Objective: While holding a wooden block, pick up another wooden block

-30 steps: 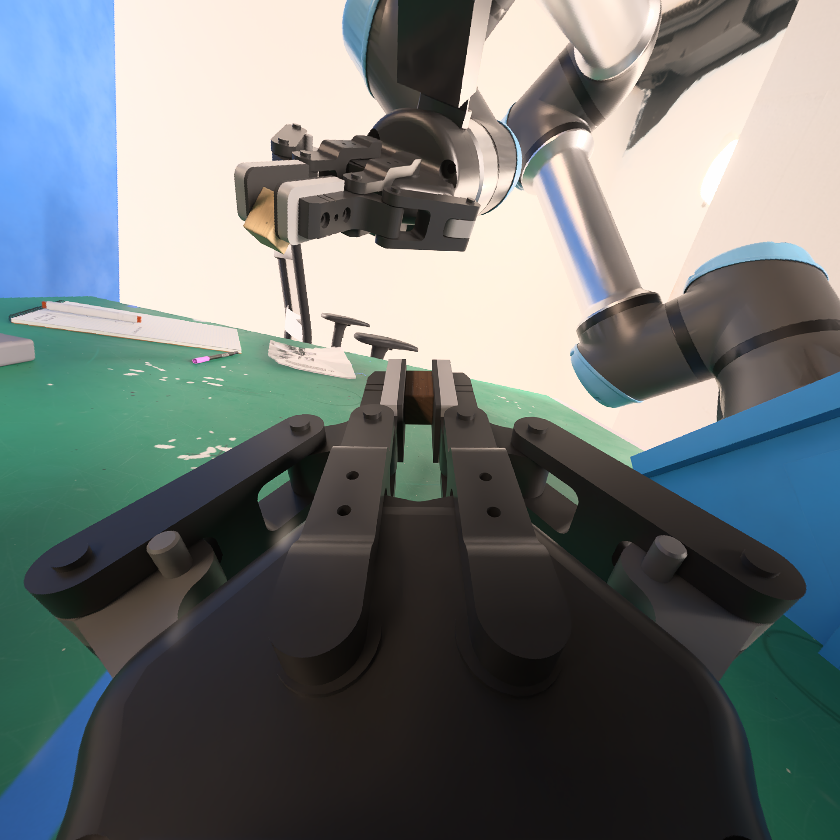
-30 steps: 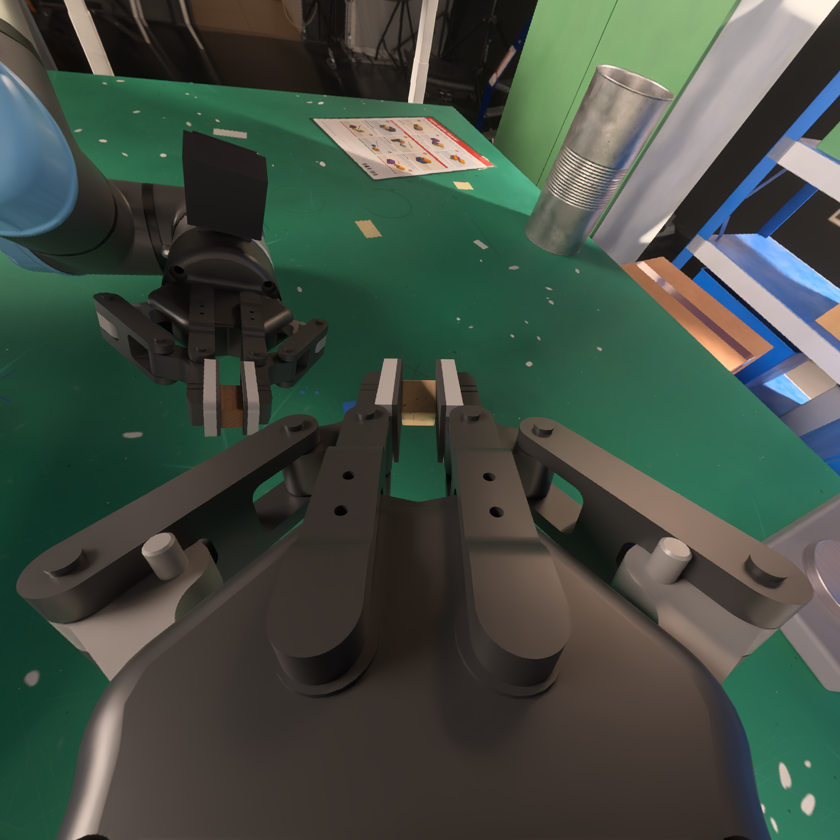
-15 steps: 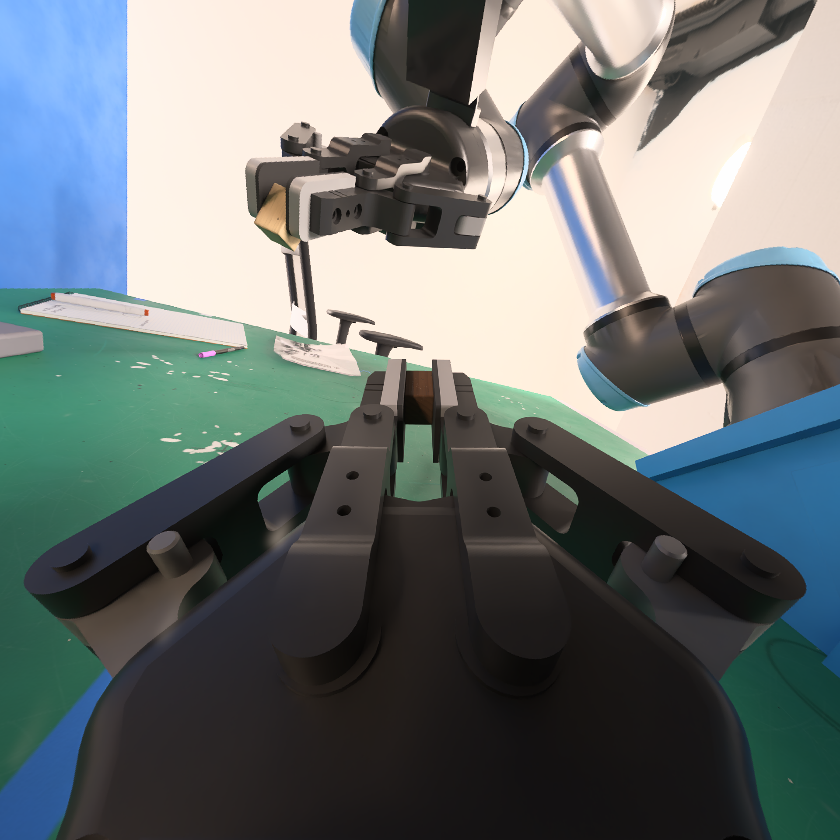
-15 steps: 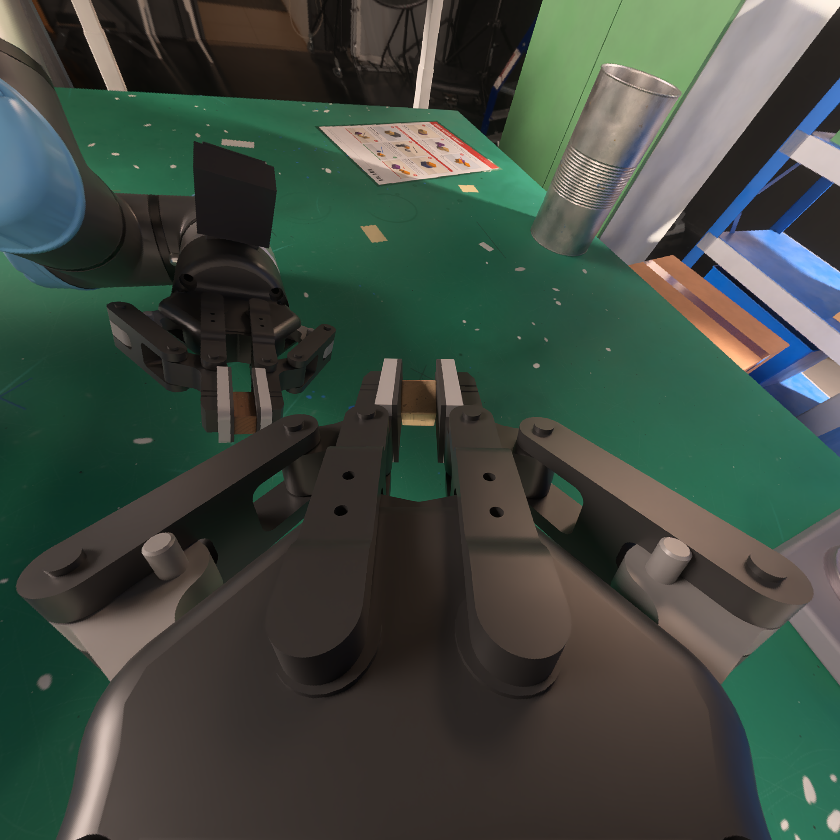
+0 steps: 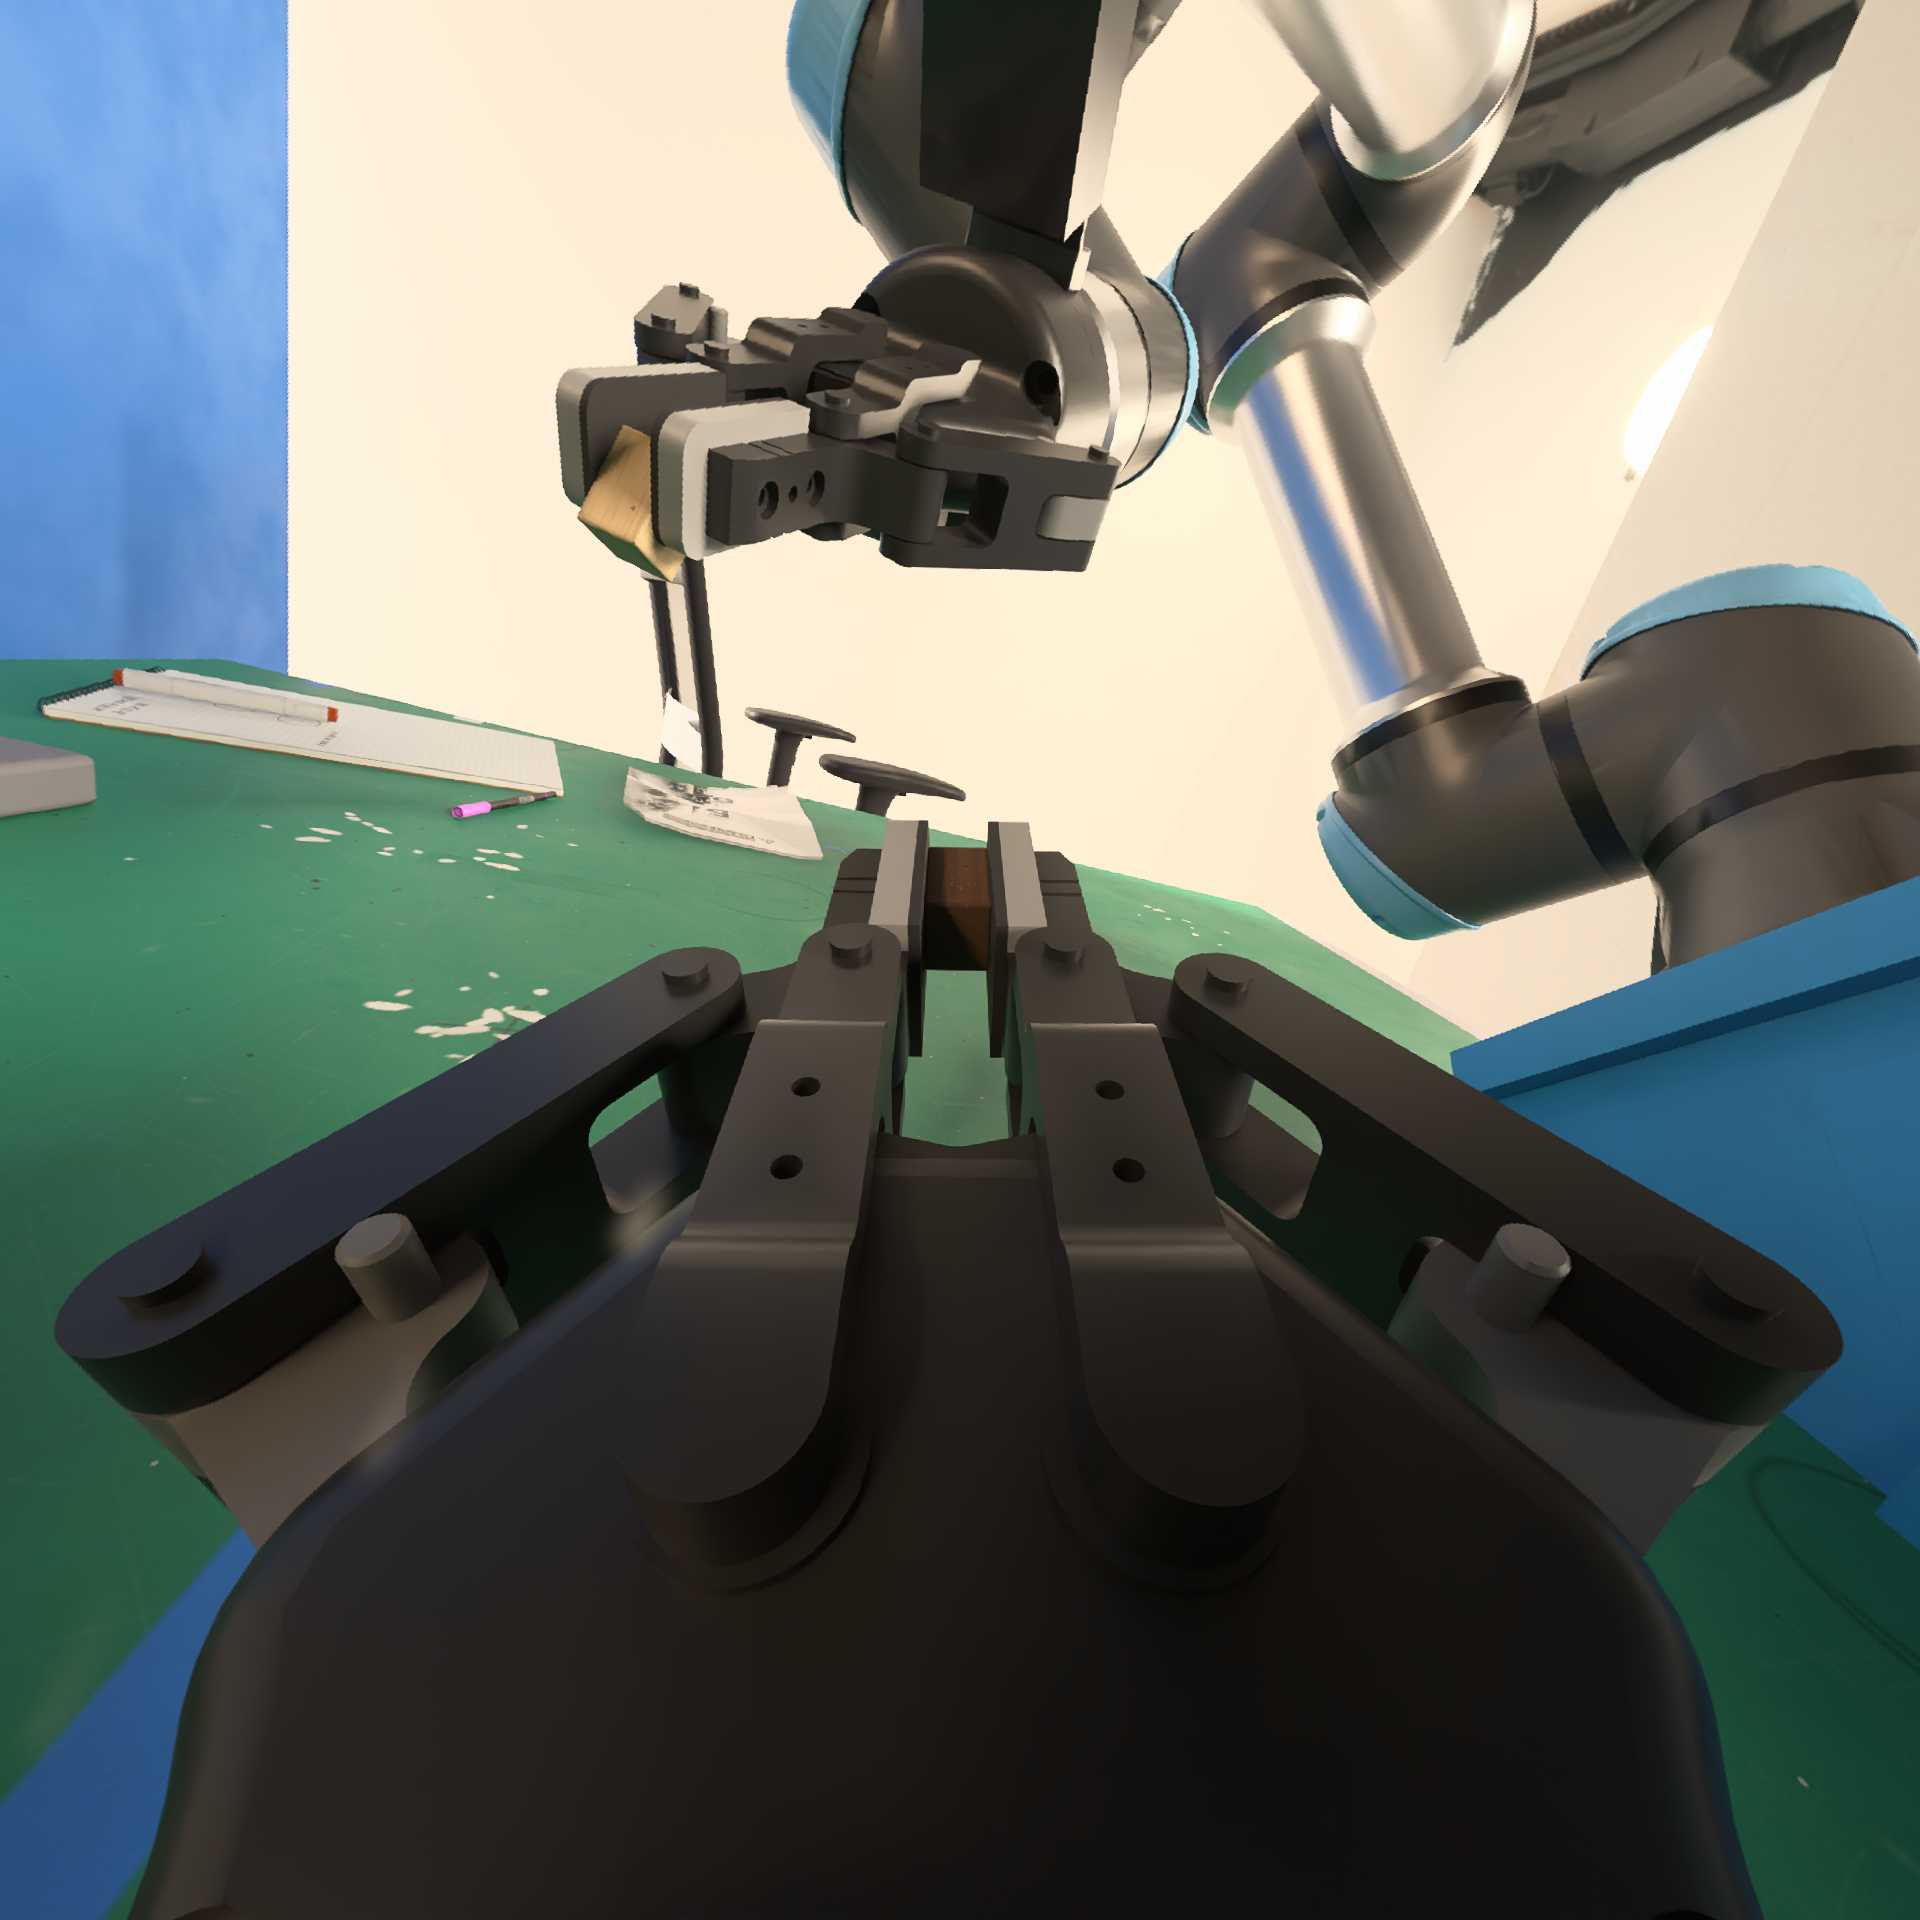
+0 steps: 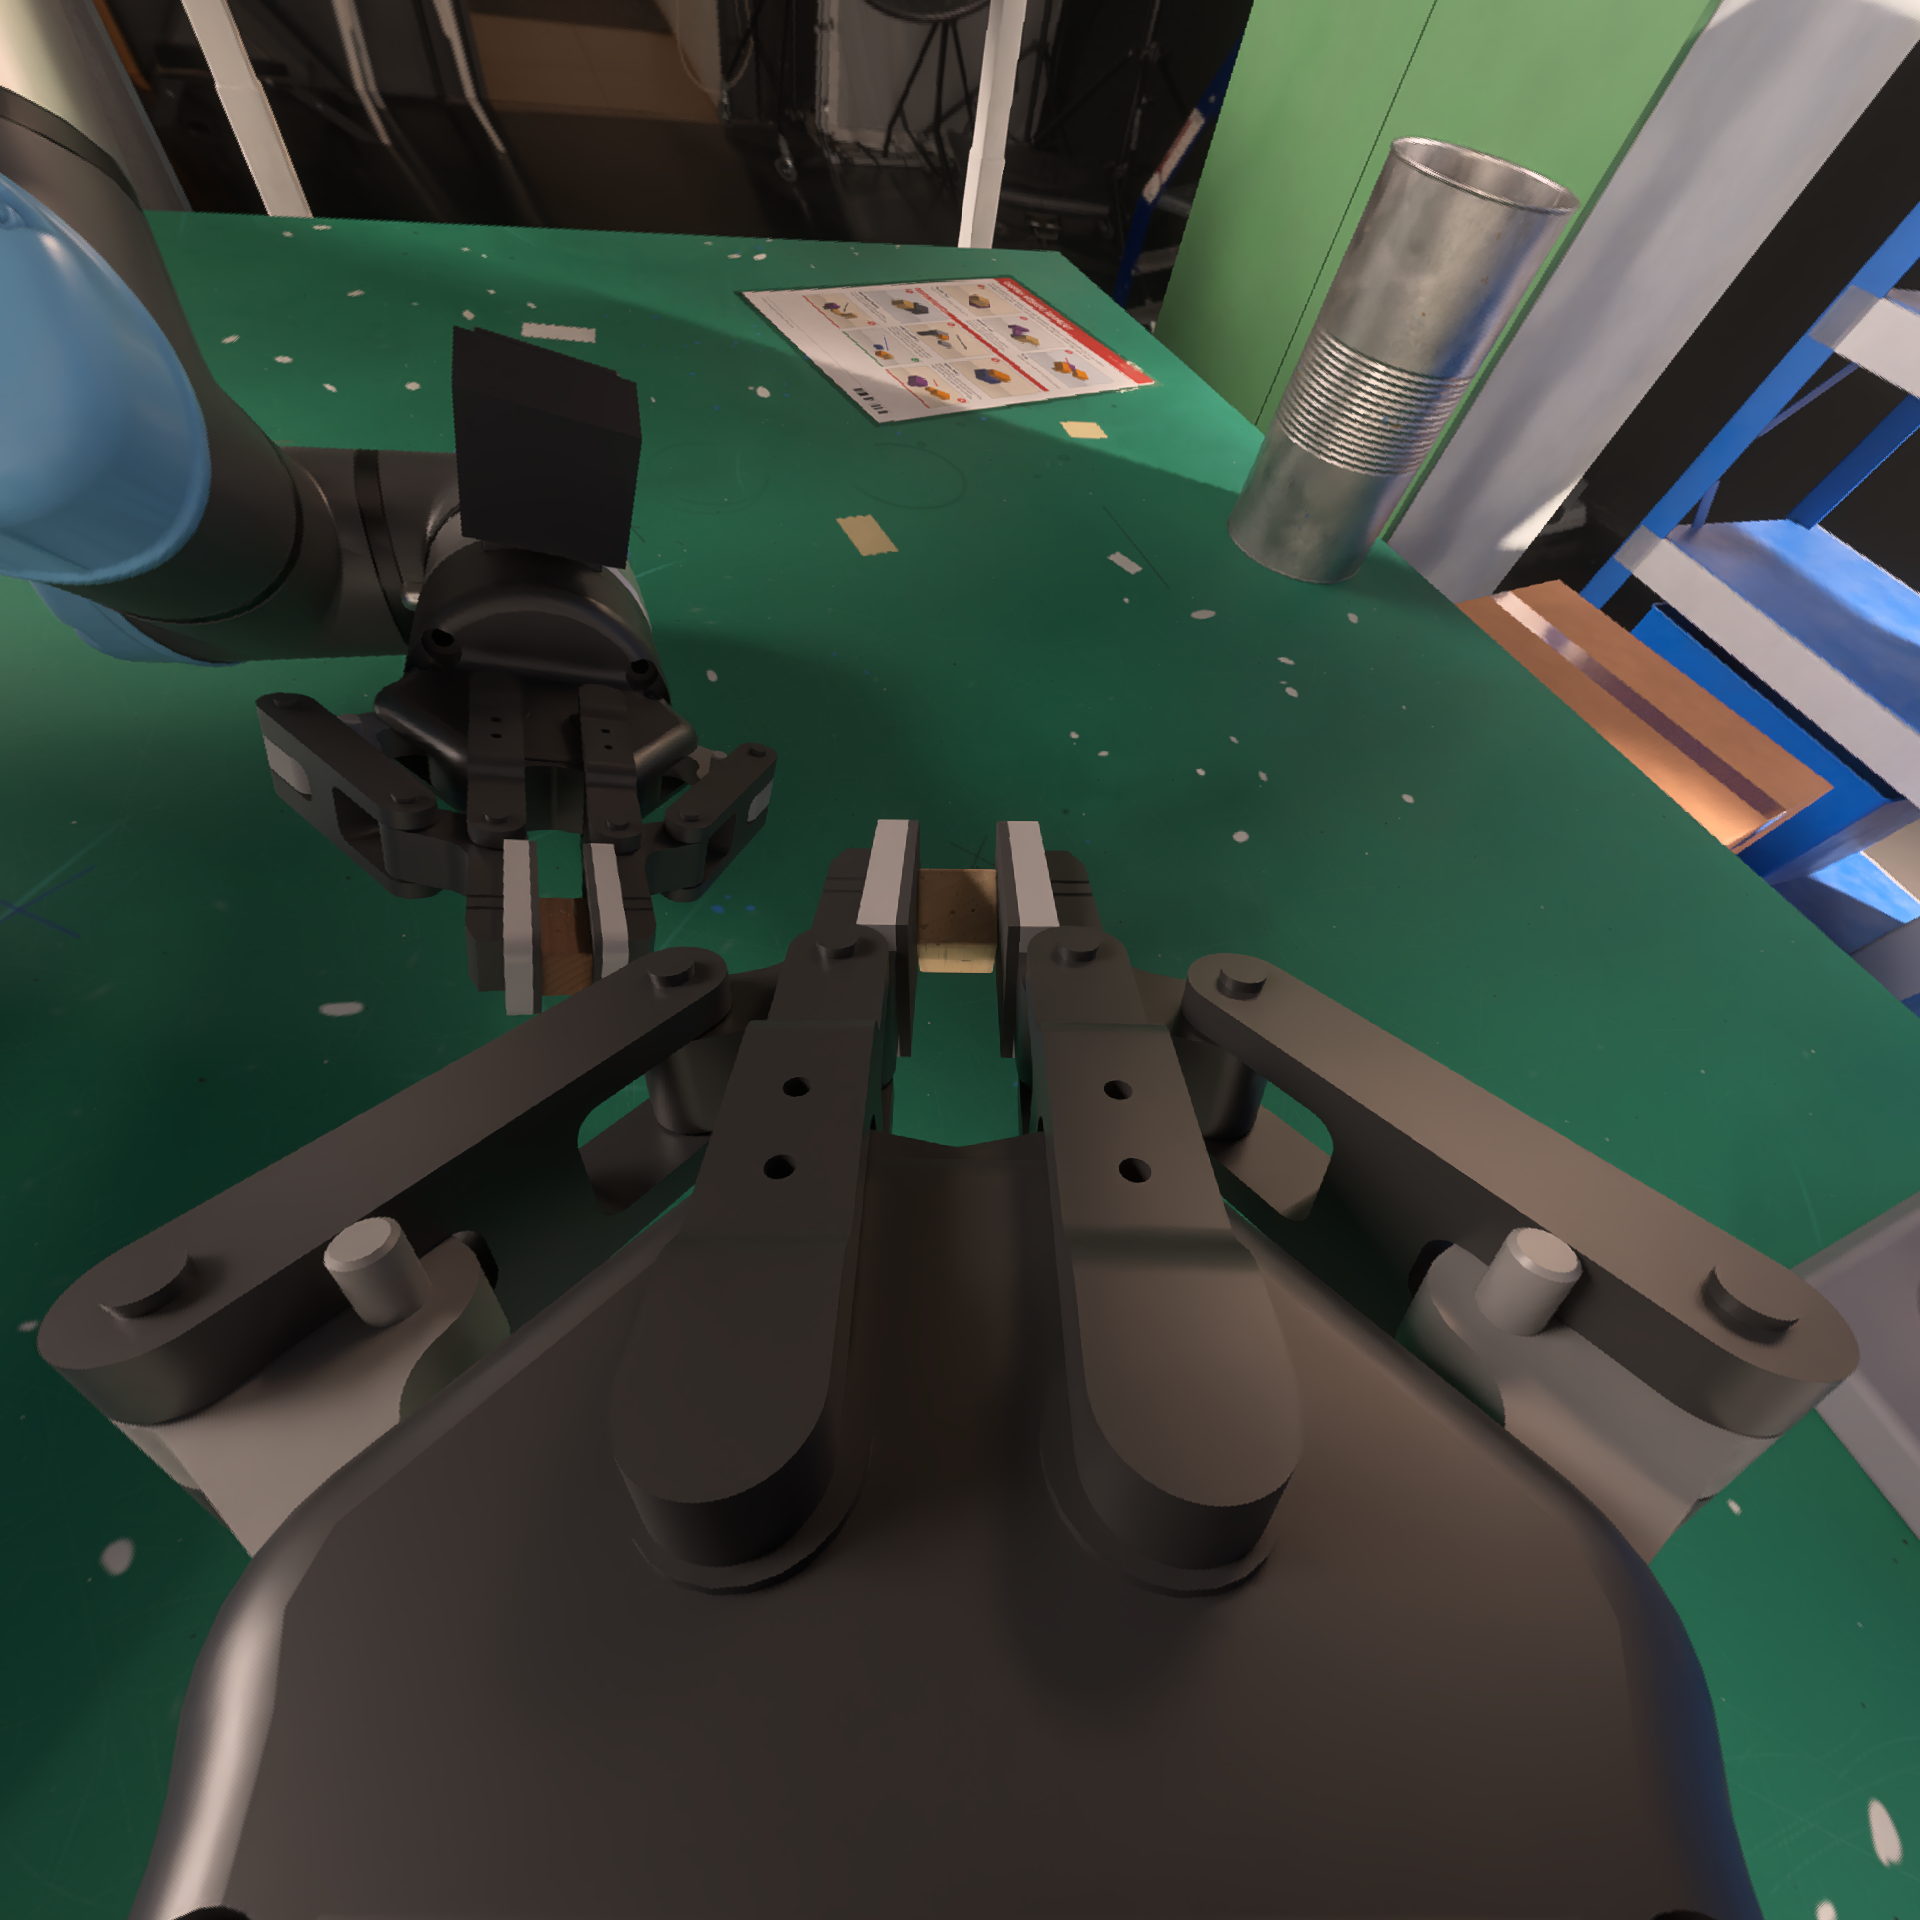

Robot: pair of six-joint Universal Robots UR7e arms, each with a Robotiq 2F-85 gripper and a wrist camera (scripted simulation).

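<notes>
My left gripper (image 5: 957, 868) is shut on a dark brown wooden block (image 5: 958, 906), held low over the green table. My right gripper (image 6: 957, 878) is shut on a pale wooden block (image 6: 957, 920), held above the table. In the left wrist view the right gripper (image 5: 623, 473) hangs high above, with the pale block (image 5: 623, 499) tilted between its pads. In the right wrist view the left gripper (image 6: 561, 925) sits lower left with the brown block (image 6: 564, 932) between its pads.
A metal can (image 6: 1382, 364) stands at the table's far right edge, with an instruction sheet (image 6: 951, 343) beside it. A notepad with a pen (image 5: 301, 727), a pink marker (image 5: 499, 805), a crumpled paper (image 5: 717, 810) and a blue box (image 5: 1714, 1174) are in the left wrist view.
My right gripper has barely moved above the table with the pale block. The left gripper has kept its grip on the brown block and barely moved.
</notes>
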